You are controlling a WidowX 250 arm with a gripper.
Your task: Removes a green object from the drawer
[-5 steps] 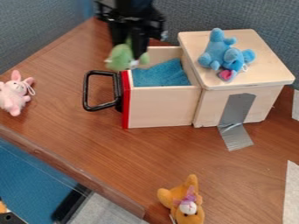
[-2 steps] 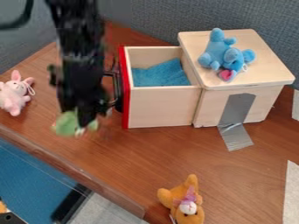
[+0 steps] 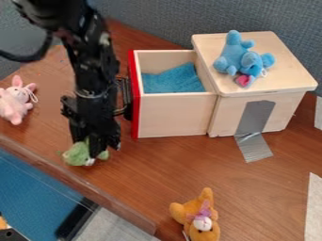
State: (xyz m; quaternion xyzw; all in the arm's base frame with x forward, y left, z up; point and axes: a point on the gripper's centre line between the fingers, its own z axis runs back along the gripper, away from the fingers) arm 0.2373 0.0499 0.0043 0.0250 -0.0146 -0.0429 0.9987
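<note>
Down around 8 o'clock on the counter [image 3: 160, 164], we've got the green toy [image 3: 76, 154] outside the drawer [image 3: 173, 115], well apart from its red front. Our tool [image 3: 93, 149] points down right there, closed on the toy, with the green body poking out on the 9 o'clock side and a bit of white showing low down by the fingertips. We can't tell if the toy touches the counter. The black arm [image 3: 91, 61] slants in from 11 o'clock and covers some of the drawer's black handle [image 3: 121, 111].

As for the drawer, it's pulled out of the wooden box [image 3: 223, 113] toward 9 o'clock, and we can see a rumpled blue cloth [image 3: 173, 80] inside. The box sits over at 2 o'clock with the blue toy [image 3: 232, 52] on its lid, plus a strip of grey tape [image 3: 254, 117] running down its near side onto the counter. Over at 9 o'clock, near the counter's edge, we have the pink toy [image 3: 14, 103], and the orange toy [image 3: 195, 212] is between 5 and 6 o'clock. Behind it all at 12 o'clock, there's a grey-blue partition [image 3: 176, 19].
</note>
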